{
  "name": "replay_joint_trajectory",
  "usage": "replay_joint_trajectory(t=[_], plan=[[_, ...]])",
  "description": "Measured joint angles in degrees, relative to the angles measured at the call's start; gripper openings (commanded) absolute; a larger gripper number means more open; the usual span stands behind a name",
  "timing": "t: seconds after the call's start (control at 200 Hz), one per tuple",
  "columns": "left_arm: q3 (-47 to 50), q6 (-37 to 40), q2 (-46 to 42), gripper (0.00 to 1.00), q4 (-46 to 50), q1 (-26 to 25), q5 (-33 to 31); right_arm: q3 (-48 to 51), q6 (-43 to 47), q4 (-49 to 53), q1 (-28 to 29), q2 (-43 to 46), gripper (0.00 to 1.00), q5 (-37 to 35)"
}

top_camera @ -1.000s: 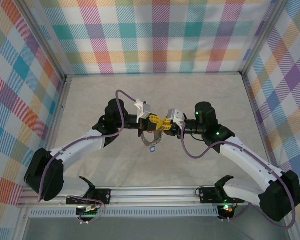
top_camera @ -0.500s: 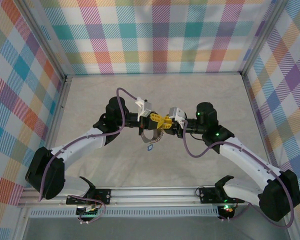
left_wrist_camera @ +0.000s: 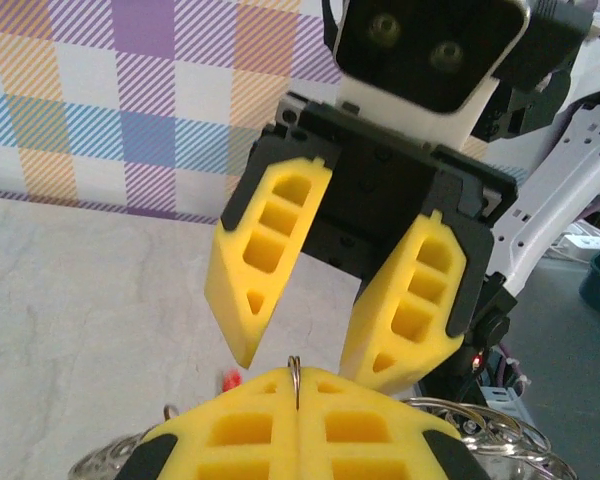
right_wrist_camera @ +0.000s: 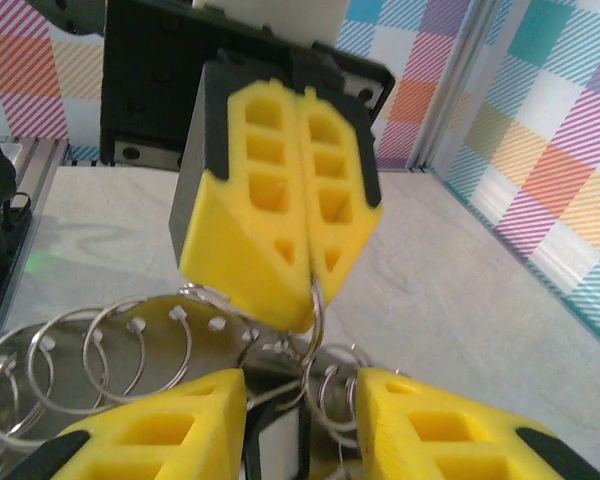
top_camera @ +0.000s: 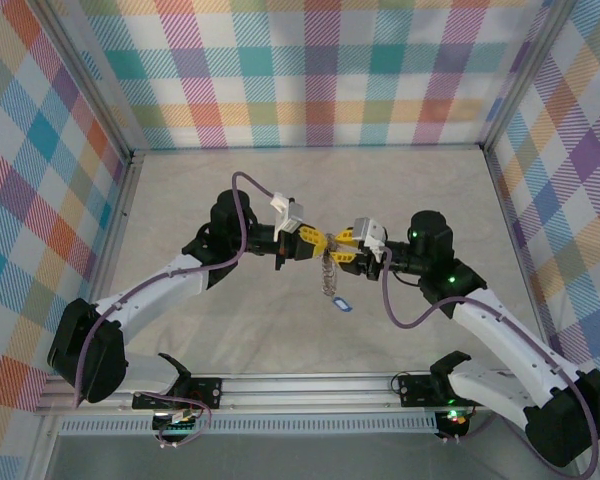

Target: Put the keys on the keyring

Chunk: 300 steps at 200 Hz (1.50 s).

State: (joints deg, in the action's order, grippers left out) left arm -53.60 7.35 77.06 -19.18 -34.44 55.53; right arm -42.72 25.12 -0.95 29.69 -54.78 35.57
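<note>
Top external: both arms meet over the middle of the tabletop (top_camera: 230,190), tips facing each other. The left gripper (top_camera: 312,245) and right gripper (top_camera: 337,251) are nearly touching. The keyring (top_camera: 327,241) sits between them as a thin silver glint. A fine chain (top_camera: 327,272) runs from it toward the near edge. A blue tag hangs at the chain's end. That tag hangs free above the tabletop.

Left wrist: the left gripper's yellow pads are pressed flat together. A thin arc of the keyring (left_wrist_camera: 294,368) stands up out of the seam between them, so the clamp is on the ring wire. The right gripper faces it with its fingers (left_wrist_camera: 270,250) spread wide, tips either side of the wire and not touching it.

Right wrist: the left gripper (right_wrist_camera: 308,290) points toward the right gripper, pads closed, with the keyring wire (right_wrist_camera: 319,305) emerging at its tip. The right gripper's own fingers (right_wrist_camera: 180,430) stand wide apart at the bottom, the wire in the gap between them. Several silver wire loops (right_wrist_camera: 130,340) fan out to the left of the ring, well above the tabletop. A dark item low in the gap is too cropped to identify.
</note>
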Motion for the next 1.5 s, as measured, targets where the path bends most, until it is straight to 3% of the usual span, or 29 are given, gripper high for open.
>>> replay_joint_trajectory(t=[0.275,0.75,1.5], plan=[[-0.5,-2.7,0.0,0.0,-0.8,0.2,0.0,2.9,-0.3,0.4,-0.1,2.6,0.36,0.1],[-0.7,-7.0,-1.0,0.0,-5.0,0.2,-0.6,7.0,-6.3,-9.2,-0.1,3.0,0.36,0.6],[-0.7,-6.0,-0.2,0.0,-4.6,0.0,2.3,5.4,-7.3,-13.7,-0.1,1.0,0.21,1.6]])
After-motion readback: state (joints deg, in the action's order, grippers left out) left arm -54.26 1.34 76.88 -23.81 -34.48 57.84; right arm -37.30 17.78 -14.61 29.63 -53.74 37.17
